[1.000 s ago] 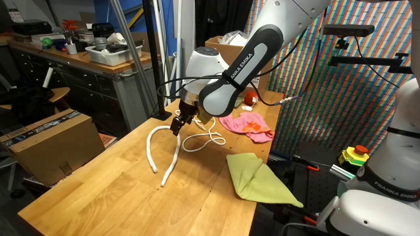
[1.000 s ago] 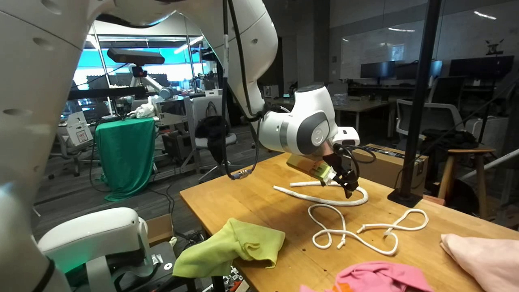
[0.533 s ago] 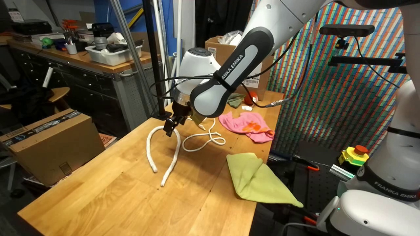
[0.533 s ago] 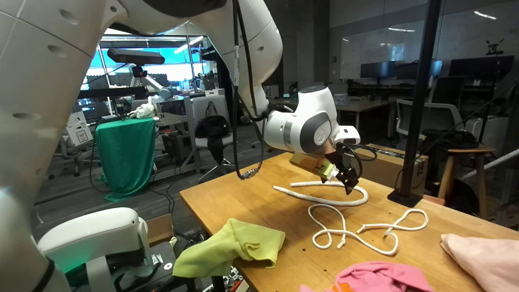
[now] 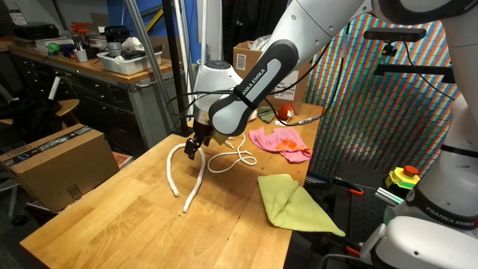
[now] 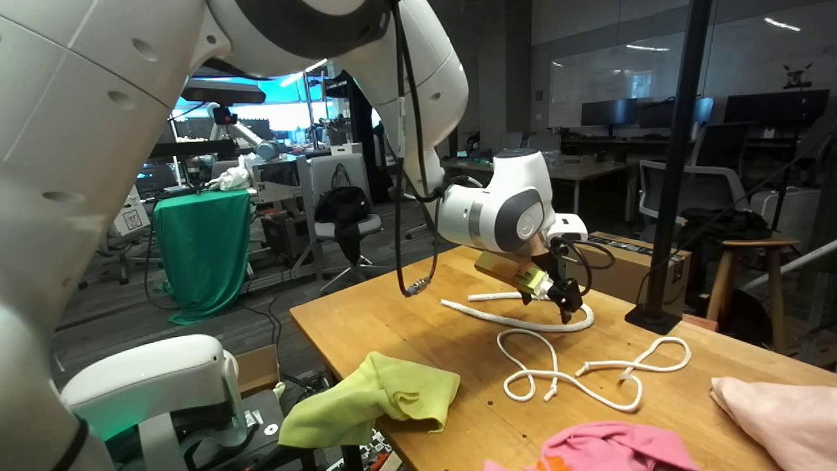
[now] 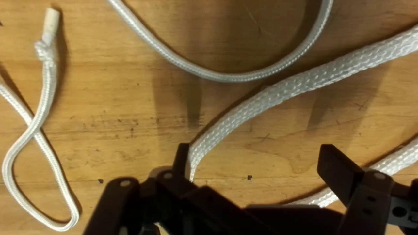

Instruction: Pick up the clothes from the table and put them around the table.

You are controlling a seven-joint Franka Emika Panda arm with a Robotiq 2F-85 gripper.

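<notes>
The tool (image 7: 256, 163) hangs above the long light-wood butcher-block tabletop (image 5: 130, 224), its fingers wide apart; in the wrist view, bare wood fills most of the gap between them. A thick white braided rope (image 7: 294, 85) runs from the far right down to the left-hand finger and passes out of sight behind it, while another stretch shows behind the right-hand finger. Whether a fingertip touches the rope I cannot tell. Both exterior views show it as a long U with two free ends, its bend partly covered by the tool.

Near it lies a thin white looped cord (image 7: 225, 77); the wrist view catches one knotted end close up, and both exterior views show more of its loops.

Farther out, a folded yellow-green cloth (image 6: 392, 392) lies across the tabletop's edge in both exterior views, partly hanging past it. A crumpled pink cloth (image 5: 270, 141) with an orange patch shows whole near the right edge in an exterior view. A pale cream-pink cloth (image 6: 778, 418) shows large at the near right in an exterior view, cut by the frame. Only in an exterior view does a red round object (image 5: 285, 111) appear, at the far end.
</notes>
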